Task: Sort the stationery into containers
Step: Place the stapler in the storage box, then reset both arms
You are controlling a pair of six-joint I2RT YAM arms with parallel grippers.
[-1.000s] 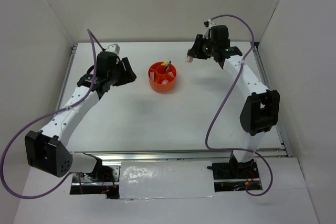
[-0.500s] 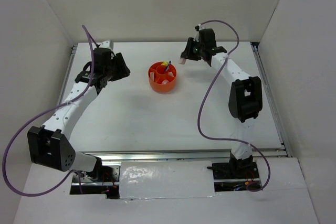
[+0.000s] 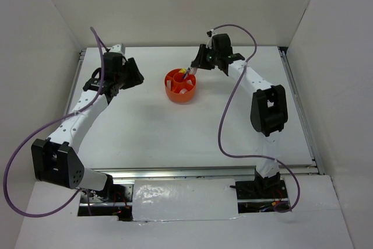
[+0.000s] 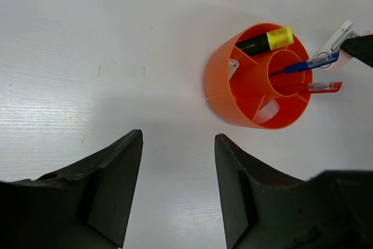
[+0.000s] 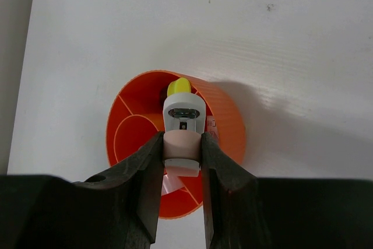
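Right gripper [image 5: 182,144]: fingers [image 5: 224,182] closed on the pink-white piece [image 5: 183,135], which points forward out of the jaws. The piece is held over the orange organizer [image 5: 230,126], above an outer compartment beside the rim; contact with the organizer cannot be judged.

Orange organizer [image 4: 224,86]: round, standing upright on the white table [image 3: 175,138], between the two arms towards the far side.
- Blue pen [image 4: 297,66]: leaning in the central cup.
- Red pen [image 4: 317,87]: tip past the rim; compartment unclear.
- Black marker [image 4: 256,43] with yellow cap: in an outer compartment.
- White blocks [image 4: 267,110]: in outer compartments.

Left gripper [image 4: 178,138]: jaws spread wide, holding nothing, over bare table near the organizer.
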